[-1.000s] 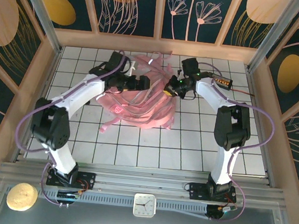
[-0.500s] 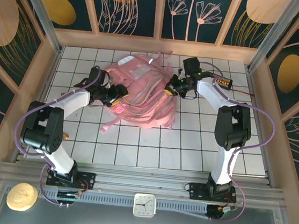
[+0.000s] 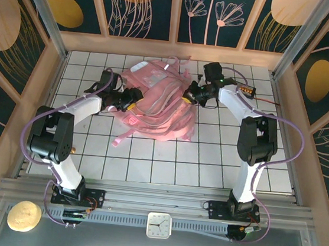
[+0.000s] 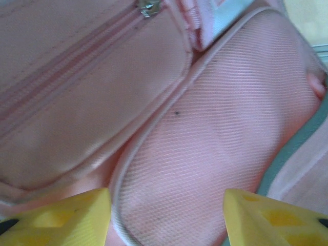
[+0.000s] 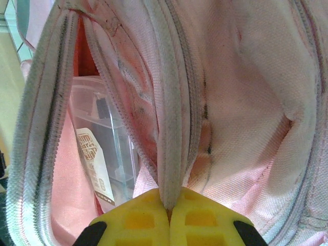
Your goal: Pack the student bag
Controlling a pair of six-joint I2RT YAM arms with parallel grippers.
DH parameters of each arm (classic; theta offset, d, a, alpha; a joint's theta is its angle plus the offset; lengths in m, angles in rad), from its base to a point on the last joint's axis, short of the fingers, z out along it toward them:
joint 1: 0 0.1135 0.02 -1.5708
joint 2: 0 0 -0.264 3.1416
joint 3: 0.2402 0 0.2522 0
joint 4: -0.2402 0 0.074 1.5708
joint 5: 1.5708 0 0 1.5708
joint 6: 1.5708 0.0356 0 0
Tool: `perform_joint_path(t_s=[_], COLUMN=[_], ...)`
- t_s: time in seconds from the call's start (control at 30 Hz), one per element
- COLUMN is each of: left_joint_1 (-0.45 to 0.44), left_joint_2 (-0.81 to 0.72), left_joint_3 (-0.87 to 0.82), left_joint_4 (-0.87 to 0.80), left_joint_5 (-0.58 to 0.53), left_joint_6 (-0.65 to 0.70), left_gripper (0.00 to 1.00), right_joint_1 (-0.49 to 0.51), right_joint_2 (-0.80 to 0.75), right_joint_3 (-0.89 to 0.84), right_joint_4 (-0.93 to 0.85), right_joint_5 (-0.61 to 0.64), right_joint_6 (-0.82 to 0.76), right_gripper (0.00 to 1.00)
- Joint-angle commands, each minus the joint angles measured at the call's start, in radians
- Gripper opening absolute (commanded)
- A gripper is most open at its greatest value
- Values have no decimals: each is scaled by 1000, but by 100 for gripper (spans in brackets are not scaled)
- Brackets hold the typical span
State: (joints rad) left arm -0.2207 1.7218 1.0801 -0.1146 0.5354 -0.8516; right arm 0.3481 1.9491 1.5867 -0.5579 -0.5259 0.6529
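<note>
The student bag [image 3: 157, 110], soft, pink and with loose straps, lies on the white tiled table near the back. My right gripper [image 3: 190, 95] is at its right upper edge. In the right wrist view that gripper [image 5: 169, 206] is shut on the pale zip edge [image 5: 171, 128] of the bag's mouth, holding it open. A clear plastic box [image 5: 102, 148] with a printed label sits inside. My left gripper [image 3: 132, 103] is at the bag's left side. In the left wrist view it [image 4: 166, 200] stands open, yellow fingertips [image 4: 77, 212] either side of a pink mesh pocket [image 4: 220, 123].
Wooden walls with painted panels close in the table on three sides. A small white clock [image 3: 159, 225] and a round yellow object [image 3: 23, 215] lie on the grey ledge in front of the arm bases. A small brown item [image 3: 73, 148] sits by the left arm.
My left gripper has drawn back from above the bag to its left side and its jaws have narrowed. The bag's top has spread out. The right gripper keeps its hold.
</note>
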Motion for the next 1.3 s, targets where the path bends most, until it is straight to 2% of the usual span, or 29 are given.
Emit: perform_joint_path(t_s=[0.0,0.17,0.67,0.73,0.9,1.07,1.13,1.17,1.2,1.27], left_joint_1=[6,6,-24,-25,-29,-47,-51,-51,-51,-51], left_joint_2=[36,59,179,184,199,213,218,218,216,201], left_joint_3=[8,73,95,94,92,95,83,74,67,52], left_joint_4=[-27,-125,33,54,90,95,114,133,147,173], left_joint_5=[-7,-72,8,21,55,80,91,101,104,104], left_joint_6=[-6,64,-21,-33,-42,-36,-47,-61,-73,-93], left_gripper=[59,59,54,50,33,31,20,6,0,0], right_joint_1=[-26,-28,-23,-19,-16,-14,-13,-13,-14,-20], right_joint_2=[-73,-73,-70,-68,-62,-51,-49,-48,-49,-52], right_joint_3=[3,5,-1,-9,-29,-32,-32,-33,-32,-33], right_joint_4=[22,28,32,33,50,59,62,60,58,50], right_joint_5=[-17,-24,-29,-29,-34,-42,-42,-41,-39,-37], right_joint_6=[-24,-21,-16,-15,-9,-7,-7,-7,-7,-14], right_gripper=[0,0,0,0,0,0,0,0,0,0])
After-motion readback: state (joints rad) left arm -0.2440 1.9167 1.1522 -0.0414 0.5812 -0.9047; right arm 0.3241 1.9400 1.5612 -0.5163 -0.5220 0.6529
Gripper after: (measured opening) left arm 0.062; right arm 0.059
